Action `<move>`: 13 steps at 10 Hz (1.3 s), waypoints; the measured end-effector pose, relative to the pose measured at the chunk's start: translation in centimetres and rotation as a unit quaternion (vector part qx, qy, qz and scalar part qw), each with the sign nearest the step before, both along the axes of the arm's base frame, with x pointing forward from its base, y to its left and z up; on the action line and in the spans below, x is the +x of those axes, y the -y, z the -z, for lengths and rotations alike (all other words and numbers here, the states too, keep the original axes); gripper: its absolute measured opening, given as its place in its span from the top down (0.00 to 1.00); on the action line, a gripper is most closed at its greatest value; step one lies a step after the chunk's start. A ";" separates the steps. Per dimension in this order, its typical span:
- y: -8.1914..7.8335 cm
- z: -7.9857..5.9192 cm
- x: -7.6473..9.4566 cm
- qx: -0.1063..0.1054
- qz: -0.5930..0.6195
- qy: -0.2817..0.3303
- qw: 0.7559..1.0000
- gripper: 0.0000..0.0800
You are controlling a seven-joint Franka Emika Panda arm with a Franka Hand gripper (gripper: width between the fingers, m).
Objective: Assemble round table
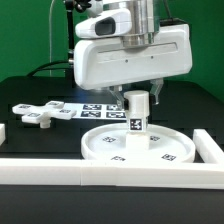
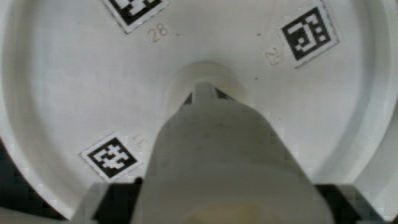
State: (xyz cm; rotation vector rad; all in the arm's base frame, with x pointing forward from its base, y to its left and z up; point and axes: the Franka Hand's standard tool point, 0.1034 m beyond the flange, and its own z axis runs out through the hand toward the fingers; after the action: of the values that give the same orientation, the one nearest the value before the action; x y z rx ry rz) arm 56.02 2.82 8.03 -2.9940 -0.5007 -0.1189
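The large rimmed disc top [image 1: 168,150] lies flat on the table near the front. The short cylindrical leg [image 1: 137,116] stands upright on the middle of the disc, with a marker on its side. My gripper [image 1: 137,98] is closing on the leg's upper end from above. In the wrist view the leg [image 2: 217,150] runs down to the disc's centre [image 2: 71,90], and my gripper [image 2: 222,205] is closing on it with dark fingers [image 2: 118,200]. The flat cross-shaped base [image 1: 44,113] lies loose to the exterior view's left of the disc.
The marker board [image 1: 98,110] lies behind the disc. Long white border bars run along the front [image 1: 110,176], the exterior view's right [image 1: 209,146] and the left edge [image 1: 3,133].
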 end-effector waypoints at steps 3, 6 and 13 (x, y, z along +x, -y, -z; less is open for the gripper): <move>0.2 0.0 0.0 0.000 0.009 -0.001 1.000 0.49; -0.3 0.0 0.1 0.010 0.128 -0.014 0.992 0.49; -0.5 0.2 -0.1 0.043 0.518 -0.043 0.853 0.49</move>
State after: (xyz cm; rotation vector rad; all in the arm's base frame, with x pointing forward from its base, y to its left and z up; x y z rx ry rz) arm 55.97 3.30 7.88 -2.7753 1.1219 -0.0759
